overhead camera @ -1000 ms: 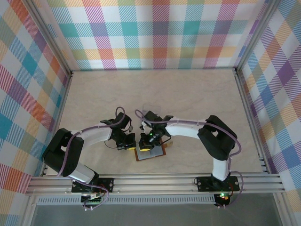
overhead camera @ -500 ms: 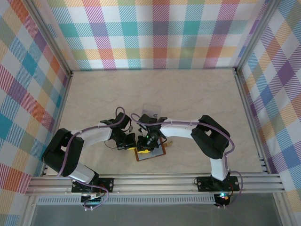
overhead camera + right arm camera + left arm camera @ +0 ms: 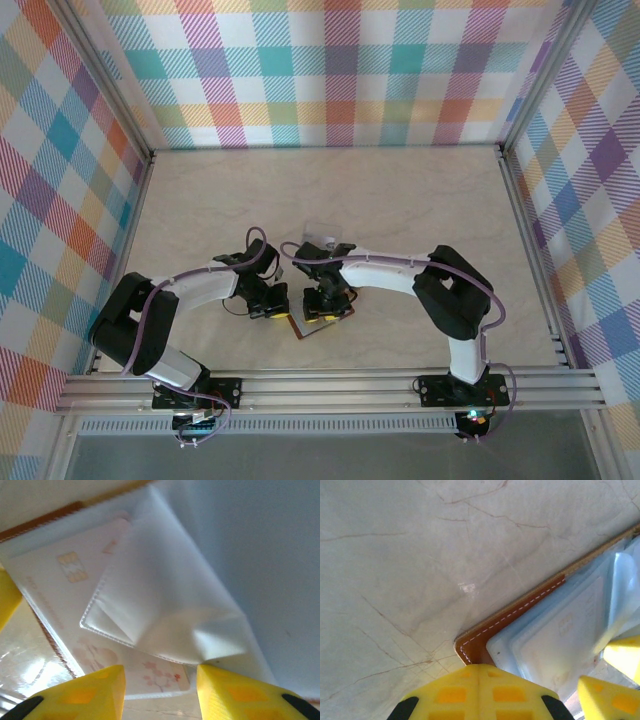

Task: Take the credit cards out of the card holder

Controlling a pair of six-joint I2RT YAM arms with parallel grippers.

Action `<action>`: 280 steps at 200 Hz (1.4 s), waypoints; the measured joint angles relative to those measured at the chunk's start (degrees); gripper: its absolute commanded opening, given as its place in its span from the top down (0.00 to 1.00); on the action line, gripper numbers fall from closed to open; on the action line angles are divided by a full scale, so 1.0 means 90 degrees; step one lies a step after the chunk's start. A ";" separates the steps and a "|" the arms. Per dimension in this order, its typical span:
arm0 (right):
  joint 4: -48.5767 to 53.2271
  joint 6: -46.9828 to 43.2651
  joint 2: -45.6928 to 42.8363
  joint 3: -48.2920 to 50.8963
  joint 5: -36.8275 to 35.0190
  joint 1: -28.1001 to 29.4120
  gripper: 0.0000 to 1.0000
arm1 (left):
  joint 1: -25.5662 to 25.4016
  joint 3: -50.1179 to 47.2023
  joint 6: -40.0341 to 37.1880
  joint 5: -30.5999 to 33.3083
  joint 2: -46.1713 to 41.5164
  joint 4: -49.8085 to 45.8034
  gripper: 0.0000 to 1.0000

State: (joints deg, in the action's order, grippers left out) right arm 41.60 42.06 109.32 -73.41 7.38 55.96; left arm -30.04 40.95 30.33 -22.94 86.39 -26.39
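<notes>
Now the brown leather folding card holder point(image 3: 520, 611) lies open on the table point(image 3: 420, 555), with the left gripper point(image 3: 479, 690) clenched at its corner. The right gripper point(image 3: 161, 682) is spread above pale chip-marked credit cards point(image 3: 55, 577) tucked in its pockets. Pinching the clear plastic flap point(image 3: 165, 605) instead could drag the whole holder.

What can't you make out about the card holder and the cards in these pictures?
- How many credit cards: right wrist view, the cloudy pocket flap overlaps them and glare bleaches the print.
- Card holder as a whole: top view, the left pincer and right pincer sit over it; wrist views crop it.
- Whether the left pincer clamps its corner or only presses it: left wrist view, its own yellow fingers cover the contact.
</notes>
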 measured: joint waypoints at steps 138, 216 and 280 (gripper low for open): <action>0.0896 -0.0398 -0.0017 -0.0345 -0.1304 -0.0129 0.46 | 0.0000 0.0015 -0.0019 0.0012 0.0002 -0.0051 1.00; 0.0551 -0.0563 -0.0017 -0.0124 -0.1149 -0.0617 0.48 | 0.0000 0.0100 -0.0019 0.0177 -0.0044 -0.0318 0.97; 0.0287 -0.0532 -0.0073 0.0240 -0.0746 -0.0627 0.58 | -0.0019 0.0109 0.0010 0.0277 -0.0423 -0.0585 0.94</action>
State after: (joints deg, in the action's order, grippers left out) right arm 44.18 37.28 108.66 -71.24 0.67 50.33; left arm -30.22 41.93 30.41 -20.45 82.59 -31.66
